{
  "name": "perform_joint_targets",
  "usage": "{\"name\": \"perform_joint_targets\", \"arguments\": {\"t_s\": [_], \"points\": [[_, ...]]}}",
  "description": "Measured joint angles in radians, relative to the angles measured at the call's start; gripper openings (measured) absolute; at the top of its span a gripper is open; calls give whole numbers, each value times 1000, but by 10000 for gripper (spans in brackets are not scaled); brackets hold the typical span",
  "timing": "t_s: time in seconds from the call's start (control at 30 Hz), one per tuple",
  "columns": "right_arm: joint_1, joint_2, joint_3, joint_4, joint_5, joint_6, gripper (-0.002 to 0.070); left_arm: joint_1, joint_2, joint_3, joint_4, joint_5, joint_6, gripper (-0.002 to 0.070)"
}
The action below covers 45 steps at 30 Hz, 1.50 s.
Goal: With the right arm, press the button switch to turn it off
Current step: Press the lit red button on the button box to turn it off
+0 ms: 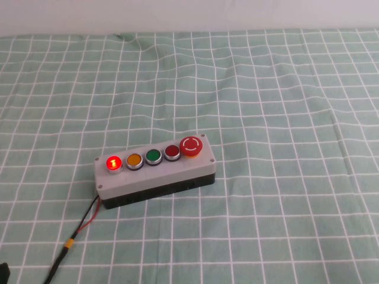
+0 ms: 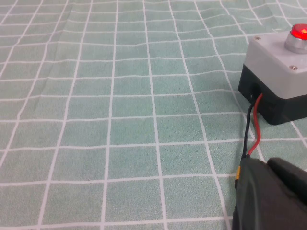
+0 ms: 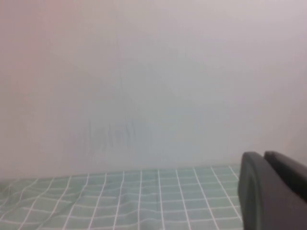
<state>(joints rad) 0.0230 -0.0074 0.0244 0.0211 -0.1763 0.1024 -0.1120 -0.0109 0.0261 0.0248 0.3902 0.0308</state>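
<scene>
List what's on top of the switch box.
Five buttons: lit red, orange, green, dark red, big red stop. Its inside is hidden. Left gripper near its wires; right gripper faces the wall.

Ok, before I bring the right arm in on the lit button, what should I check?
1. Target lit: ok, the red button at the left end of the button box glows.
2. Box flat on the cloth: ok.
3. Aim of the right gripper: not ok, it faces the wall, outside the high view.
4. Clearance of the left gripper: ok, low beside the cable, off the buttons.
</scene>
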Motion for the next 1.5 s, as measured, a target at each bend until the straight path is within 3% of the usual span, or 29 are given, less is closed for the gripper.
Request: {"name": "perform_joint_targets", "arguments": {"t_s": [0.17,0.4,0.73,1.3,1.5], "points": [[0,0,0,0,10,0,-16,0,0,0,0,0,0,-3],[0,0,2,0,273,0,-16,0,0,0,0,0,0,-3],[0,0,2,5,437,0,-16,0,0,0,0,0,0,-3],[0,0,2,43,479,0,-16,0,0,0,0,0,0,-3],[0,0,2,45,397,0,-16,0,0,0,0,0,0,-3]]}}
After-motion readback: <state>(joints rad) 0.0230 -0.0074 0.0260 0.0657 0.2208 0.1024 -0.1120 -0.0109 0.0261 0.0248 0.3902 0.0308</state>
